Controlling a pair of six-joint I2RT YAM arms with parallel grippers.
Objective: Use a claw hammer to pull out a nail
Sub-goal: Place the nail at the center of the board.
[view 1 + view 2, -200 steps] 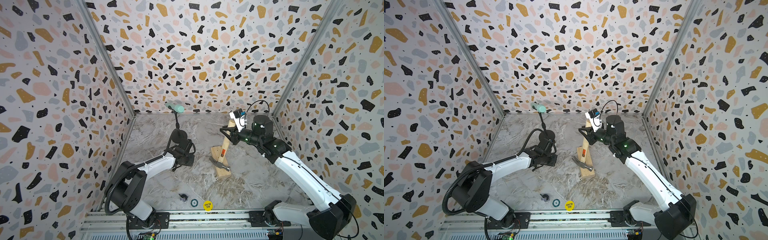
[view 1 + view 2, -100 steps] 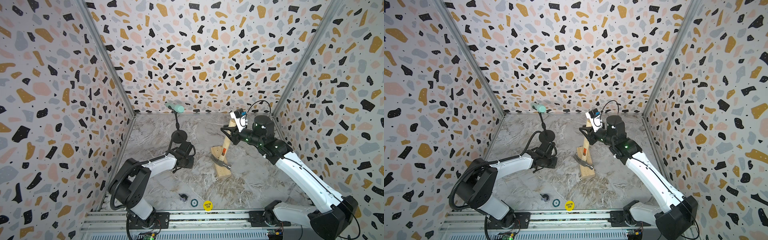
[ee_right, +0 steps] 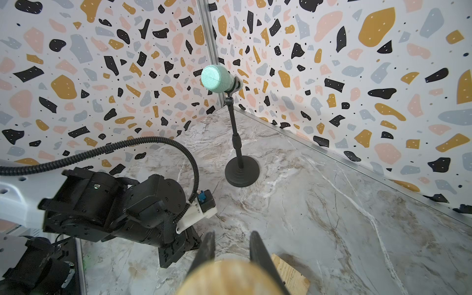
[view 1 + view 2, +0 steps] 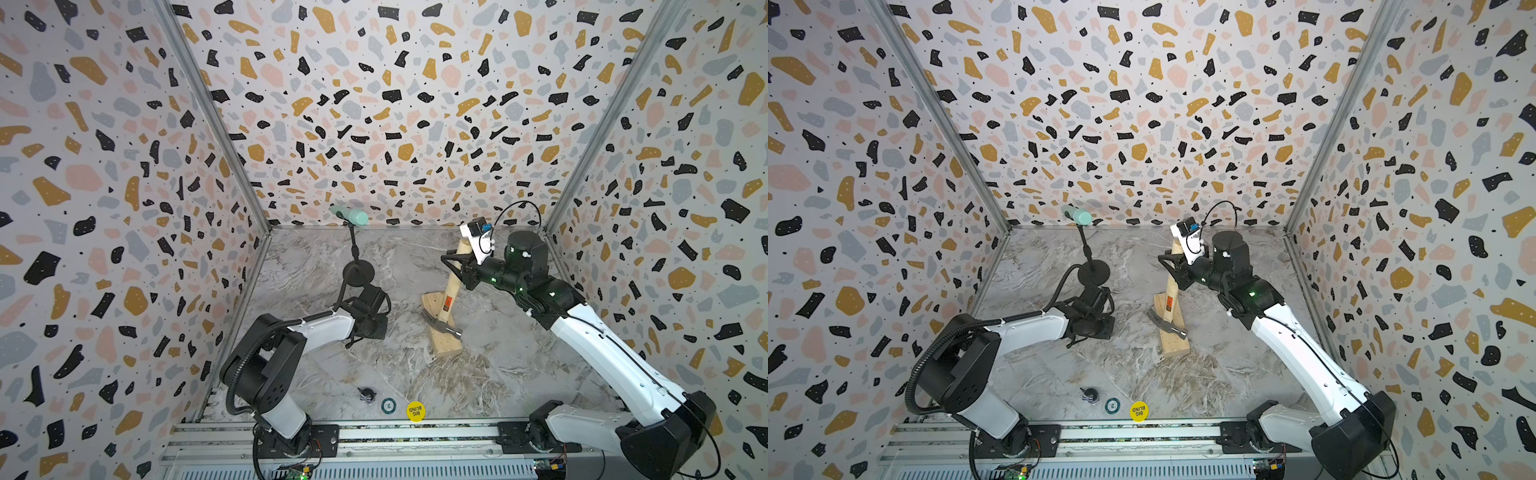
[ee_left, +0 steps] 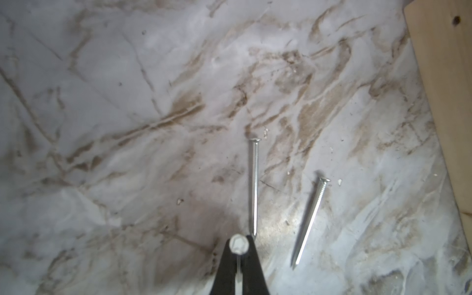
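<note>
- The claw hammer (image 4: pixel 449 293) (image 4: pixel 1170 297) stands tilted just right of the middle in both top views, with its steel head down on the wood block (image 4: pixel 444 348).
- The right gripper (image 4: pixel 456 266) is squeezed tight around the top part of the pale handle.
- The nail (image 5: pixel 238 245) is pinched in the left gripper (image 5: pixel 238 251) between its black fingers (image 5: pixel 226 268), with its round head facing the wrist camera.
- Two more nails lie flat on the marble floor (image 5: pixel 127 76) close by: one loose nail (image 5: pixel 254 186) and another loose nail (image 5: pixel 310 221).
- A green microphone (image 4: pixel 351 216) stands at the back, in the upper middle of a top view.
</note>
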